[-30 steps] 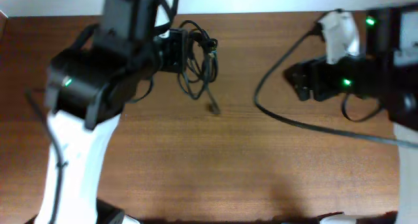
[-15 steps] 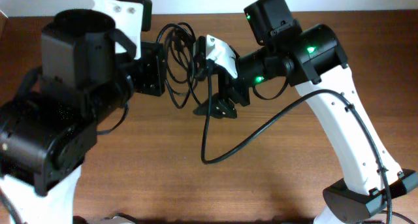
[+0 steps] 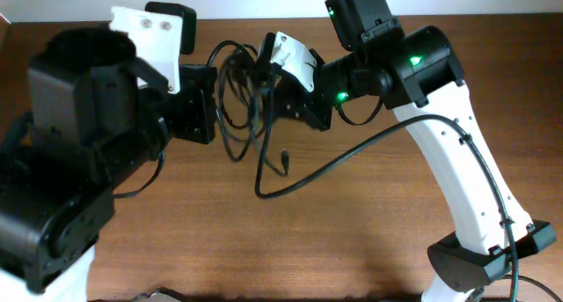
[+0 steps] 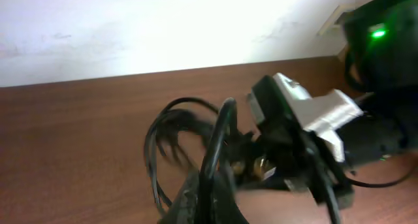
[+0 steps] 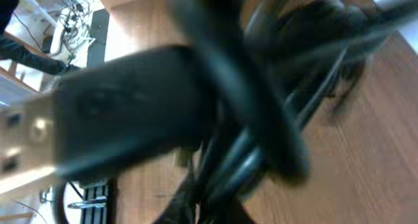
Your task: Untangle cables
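**Item 1: cables** [image 3: 237, 82]. 2 thin black cords in 1 tangled bundle of loose loops. The bundle is held up over the far middle of the worktop [image 3: 352, 240], between the 2 arms. 1 strand hangs below the loops and ends in a small plug end [image 3: 286, 161] high above the wood. In the left wrist view the loops [image 4: 189, 103] arch up in front of the camera. In the right wrist view the strands [image 5: 261, 119] cross right in front of the lens and are badly blurred.

**Item 2: left fingers** [image 3: 209, 104]. Closed tight on the left side of the bundle, with cords fanning out from the tips. They point right, towards the other arm.

**Item 3: right fingers** [image 3: 274, 99]. Nearly closed, pushed into the right side of the bundle and pinching a strand. They point left, so the 2 sets of tips face each other with only the loops between them.

**Item 4: left arm** [image 3: 79, 161]. Bulky black body with a white plate at its top, filling the left of the overhead view.

**Item 5: right arm** [image 3: 457, 161]. White links rising from a base at the near right. 2 green lights are lit near the wrist.

**Item 6: thick wire** [image 3: 352, 157]. Belongs to the right arm and sags in a long curve, its low end just beside the plug end.

**Item 7: wall** [image 4: 163, 21]. Pale, behind the far edge of the worktop.
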`<state>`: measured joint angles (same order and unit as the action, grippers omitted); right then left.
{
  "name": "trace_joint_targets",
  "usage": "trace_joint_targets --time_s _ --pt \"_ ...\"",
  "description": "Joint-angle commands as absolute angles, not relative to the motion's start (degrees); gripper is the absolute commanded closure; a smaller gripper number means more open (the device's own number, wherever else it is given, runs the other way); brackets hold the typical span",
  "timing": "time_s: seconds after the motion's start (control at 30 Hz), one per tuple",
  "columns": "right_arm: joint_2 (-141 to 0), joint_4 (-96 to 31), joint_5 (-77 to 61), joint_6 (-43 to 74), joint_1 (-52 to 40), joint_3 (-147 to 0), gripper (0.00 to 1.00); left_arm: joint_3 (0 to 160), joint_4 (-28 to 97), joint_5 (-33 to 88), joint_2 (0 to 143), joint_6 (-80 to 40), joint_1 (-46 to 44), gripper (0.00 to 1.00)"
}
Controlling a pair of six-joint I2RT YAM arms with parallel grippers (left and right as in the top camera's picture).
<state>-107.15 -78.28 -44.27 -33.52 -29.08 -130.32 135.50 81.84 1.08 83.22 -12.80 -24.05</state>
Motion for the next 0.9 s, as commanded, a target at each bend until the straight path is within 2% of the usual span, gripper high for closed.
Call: trace_joint_targets --time_s 0.0,0.03,0.1,0.2,0.23,0.33,0.47,0.6,0.63,0.73,0.8,0.83,0.87 --pt "-107.5 -78.0 -42.6 -33.6 -28.4 -131.2 0.96 136.1 81.6 -0.1 80.9 -10.1 -24.3 1.00" --pt "-107.2 -78.0 -42.6 -33.4 -26.9 -131.2 0.96 136.1 82.6 -2.9 80.6 -10.2 -24.3 1.00" --pt "-105.1 -78.8 -41.3 -30.9 -18.1 -131.2 0.96 136.1 84.7 -10.4 76.0 -12.8 -21.1 1.00" --pt "-103.1 -79.2 -43.3 -26.0 3.2 -131.2 0.96 136.1 84.7 -24.7 63.2 -15.9 -15.9 1.00" --pt "-103.1 -80.1 -48.5 -26.1 8.1 -131.2 0.96 136.1 84.6 -23.8 60.2 -16.3 -15.9 1.00" --pt "-102.3 -82.1 -48.8 -26.0 7.3 -131.2 0.96 135.2 84.7 -23.8 60.9 -16.3 -15.9 1.00" --pt "-97.9 -81.3 -38.7 -23.0 0.5 -131.3 0.96 133.1 84.5 -23.8 68.5 -16.2 -15.9 1.00" --pt "-89.3 -77.2 -35.2 -9.4 0.2 -138.8 0.96 133.1 84.6 -23.8 75.7 -16.2 -15.9 1.00" --pt "-86.6 -75.8 -30.4 -3.2 0.2 -143.5 0.96 133.1 84.5 -23.8 76.8 -16.2 -15.9 1.00" --pt "-82.3 -77.3 -29.3 -2.0 0.2 -148.8 0.96 133.1 84.2 -21.2 85.0 -16.2 -15.9 1.00" --pt "-82.2 -79.6 -29.3 -2.0 0.2 -148.8 0.96 133.1 81.4 -12.8 93.3 -13.3 -15.9 1.00" --pt "-82.3 -80.7 -29.3 -2.0 0.2 -148.8 0.96 133.1 78.5 -12.0 98.0 -13.1 -15.9 1.00" --pt "-82.2 -81.6 -29.3 -2.1 0.2 -148.8 0.96 133.1 75.4 -17.8 103.2 -13.2 -15.6 1.00"
